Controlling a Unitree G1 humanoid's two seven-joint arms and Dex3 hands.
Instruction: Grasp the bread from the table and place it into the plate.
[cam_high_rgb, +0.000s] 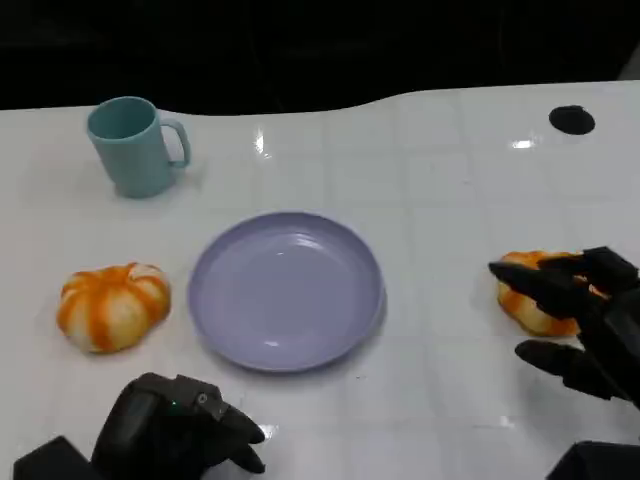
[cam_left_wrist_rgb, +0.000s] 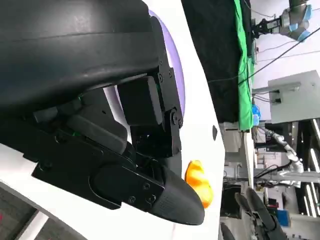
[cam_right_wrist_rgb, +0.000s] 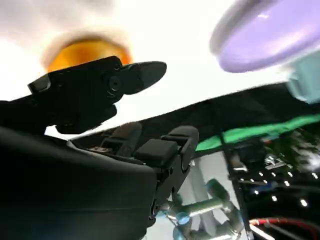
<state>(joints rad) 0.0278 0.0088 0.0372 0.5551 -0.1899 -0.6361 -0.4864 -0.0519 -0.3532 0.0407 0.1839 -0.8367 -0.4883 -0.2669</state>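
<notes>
**Right hand closing in on the bread**

At the right edge of the head view, the right hand is hovering with its fingers spread wide around the bread, holding nothing yet; whether any fingertip is touching the crust cannot be told. That orange-and-white roll is lying on the white table, well right of the lavender plate at frame centre. A second, similar roll is sitting at the left, with a teal mug at the upper left. Low in the frame's left corner, the left hand is resting with fingers curled in on nothing. The bread is probably light, soft and easily squashed, so a gentle hold across its rounded sides, low enough to cradle it, seems wisest.
</notes>
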